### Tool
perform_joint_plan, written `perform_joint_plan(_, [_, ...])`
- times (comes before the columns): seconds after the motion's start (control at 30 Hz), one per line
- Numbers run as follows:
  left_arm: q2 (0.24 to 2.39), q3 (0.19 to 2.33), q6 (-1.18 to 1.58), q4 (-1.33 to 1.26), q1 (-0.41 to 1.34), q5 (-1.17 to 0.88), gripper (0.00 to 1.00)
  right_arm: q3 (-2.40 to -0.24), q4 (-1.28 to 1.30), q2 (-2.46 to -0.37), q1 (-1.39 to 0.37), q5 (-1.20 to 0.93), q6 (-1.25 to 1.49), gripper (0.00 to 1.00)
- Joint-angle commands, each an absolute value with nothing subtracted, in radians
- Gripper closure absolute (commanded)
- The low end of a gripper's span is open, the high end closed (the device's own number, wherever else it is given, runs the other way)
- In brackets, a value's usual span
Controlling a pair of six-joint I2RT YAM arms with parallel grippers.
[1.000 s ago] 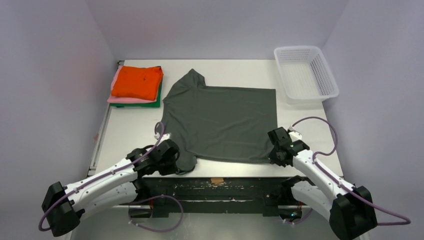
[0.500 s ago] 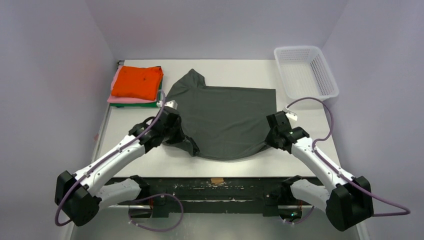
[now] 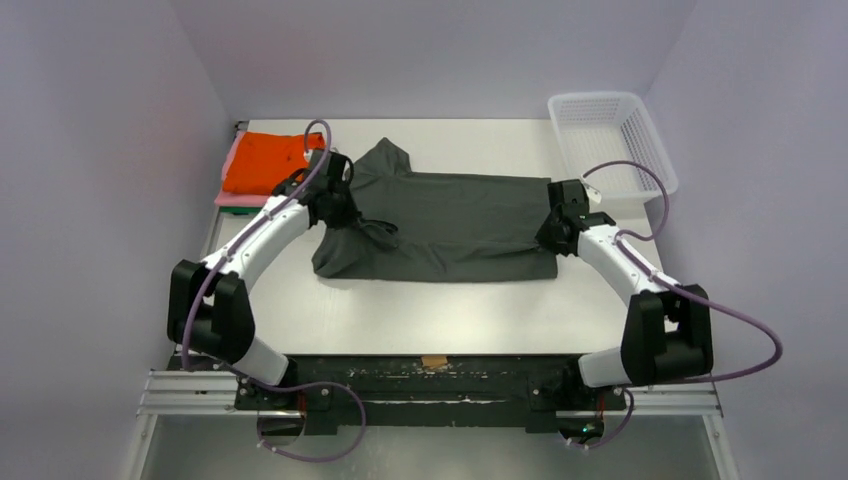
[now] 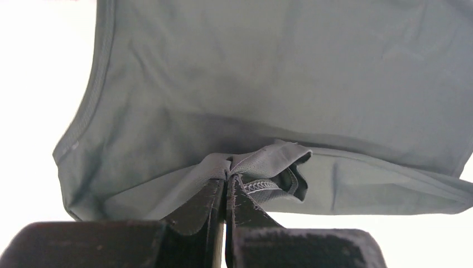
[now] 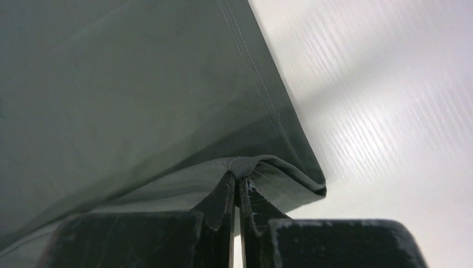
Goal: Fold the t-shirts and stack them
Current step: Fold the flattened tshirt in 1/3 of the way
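A plain dark grey short-sleeved t-shirt [image 3: 440, 228] is lying across the middle of the white surface [image 3: 430, 310] as a wide band. Its near half is doubled over the far half, so a folded edge is facing the arm bases. One sleeve and the collar area are sticking out at the far left corner of the band.

The left claw [image 4: 226, 181] is reaching over the shirt's left end. Its fingers are pressing together on a bunched piece of grey cloth with a stitched hem showing, and that piece is hanging just above the flat layer underneath. The right claw [image 5: 237, 178] is reaching to the shirt's right edge. Its fingers are likewise clamping tight on a hemmed corner of the same shirt, with bare surface showing just to the right of it. Both arms are stretching well out from their bases, and the cloth is running between the two claws.

At the far left corner of the surface, a folded orange t-shirt [image 3: 268, 160] is sitting on top of a folded pink t-shirt [image 3: 232, 198], just beside the left arm's wrist and apart from the grey shirt. A white plastic mesh basket [image 3: 655, 165] is standing at the far right corner, near the right claw but not touching it or the shirt.
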State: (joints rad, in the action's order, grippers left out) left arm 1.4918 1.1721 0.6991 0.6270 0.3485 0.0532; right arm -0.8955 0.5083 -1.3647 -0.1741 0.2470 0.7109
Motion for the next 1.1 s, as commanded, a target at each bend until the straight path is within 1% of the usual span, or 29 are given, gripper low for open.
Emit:
perform_joint_plan(0.0, [1.606, 1.293, 0.640, 0.582, 0.281, -0.019, 1.00, -0.974, 0.397, -1.459, -0.142, 0.201, 0.684, 1.00])
perform_joint_plan(0.1, [1.708, 1.386, 0.626, 0.609, 0.248, -0.019, 1.00, -1.031, 0.385, -1.549, -0.124, 0.204, 0.691, 1.00])
perform_joint_plan(0.13, [1.744, 1.421, 0.618, 0.625, 0.241, -0.016, 1.00, -1.049, 0.385, -1.575, -0.118, 0.210, 0.695, 0.98])
perform_joint_plan(0.17, [1.778, 1.459, 0.610, 0.641, 0.235, -0.012, 1.00, -1.069, 0.387, -1.600, -0.114, 0.220, 0.697, 0.92])
perform_joint_plan(0.2, [1.814, 1.500, 0.605, 0.669, 0.228, -0.005, 0.96, -1.087, 0.400, -1.627, -0.112, 0.235, 0.701, 0.82])
perform_joint_plan(0.23, [1.846, 1.542, 0.598, 0.693, 0.223, -0.003, 0.82, -1.106, 0.412, -1.635, -0.110, 0.256, 0.703, 0.74])
perform_joint_plan(0.27, [1.874, 1.581, 0.586, 0.705, 0.223, -0.004, 0.65, -1.122, 0.420, -1.643, -0.110, 0.276, 0.707, 0.66])
perform_joint_plan(0.3, [1.899, 1.618, 0.571, 0.715, 0.222, -0.004, 0.52, -1.131, 0.428, -1.645, -0.110, 0.297, 0.715, 0.57])
perform_joint_plan(0.33, [1.923, 1.659, 0.562, 0.741, 0.222, -0.004, 0.31, -1.141, 0.436, -1.639, -0.110, 0.313, 0.719, 0.51])
perform_joint_plan(0.37, [1.947, 1.716, 0.555, 0.779, 0.222, 0.009, 0.02, -1.145, 0.442, -1.628, -0.110, 0.326, 0.722, 0.45])
perform_joint_plan(0.4, [1.954, 1.737, 0.553, 0.811, 0.222, 0.027, 0.01, -1.146, 0.446, -1.613, -0.110, 0.338, 0.722, 0.41])
perform_joint_plan(0.47, [1.938, 1.745, 0.554, 0.828, 0.222, 0.022, 0.00, -1.138, 0.457, -1.575, -0.110, 0.371, 0.705, 0.23])
perform_joint_plan(0.5, [1.910, 1.700, 0.559, 0.810, 0.223, 0.008, 0.00, -1.128, 0.455, -1.556, -0.115, 0.370, 0.694, 0.18])
perform_joint_plan(0.53, [1.878, 1.648, 0.568, 0.772, 0.225, -0.023, 0.00, -1.112, 0.446, -1.537, -0.121, 0.355, 0.683, 0.16])
perform_joint_plan(0.67, [1.760, 1.405, 0.600, 0.605, 0.243, -0.139, 0.00, -1.003, 0.363, -1.473, -0.172, 0.289, 0.664, 0.13])
perform_joint_plan(0.77, [1.763, 1.304, 0.630, 0.532, 0.245, -0.181, 0.00, -0.926, 0.264, -1.474, -0.232, 0.196, 0.651, 0.11])
perform_joint_plan(0.9, [1.855, 1.296, 0.646, 0.526, 0.245, -0.205, 0.00, -0.923, 0.189, -1.557, -0.295, 0.122, 0.616, 0.11])
perform_joint_plan(1.07, [1.923, 1.275, 0.667, 0.506, 0.245, -0.224, 0.00, -0.908, 0.139, -1.663, -0.325, 0.095, 0.627, 0.11])
